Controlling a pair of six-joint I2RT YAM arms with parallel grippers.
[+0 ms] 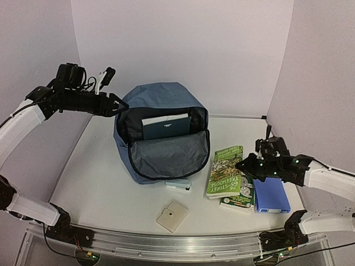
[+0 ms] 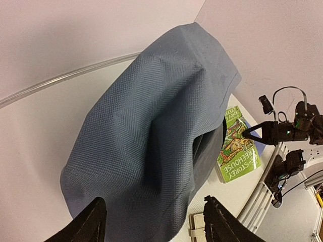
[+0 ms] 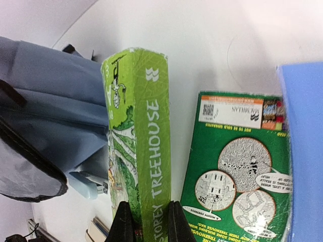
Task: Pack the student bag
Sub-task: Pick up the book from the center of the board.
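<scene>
The slate-blue student bag (image 1: 144,97) lies open in the middle of the table, grey lining showing, with a dark teal book (image 1: 166,127) standing inside it. My left gripper (image 1: 118,105) is open above the bag's top left; in the left wrist view (image 2: 156,222) the bag's fabric (image 2: 151,126) lies between and beyond the spread jaws. My right gripper (image 1: 244,164) is shut on the spine of a light green Treehouse book (image 1: 224,170), right of the bag. The right wrist view shows the fingers (image 3: 123,224) clamping that spine (image 3: 151,151).
A dark green book (image 3: 237,166) lies under the light green one, with a blue box (image 1: 270,195) to its right. A light blue stapler (image 1: 178,185) lies at the bag's front edge. A beige notebook (image 1: 172,216) lies near the front rail.
</scene>
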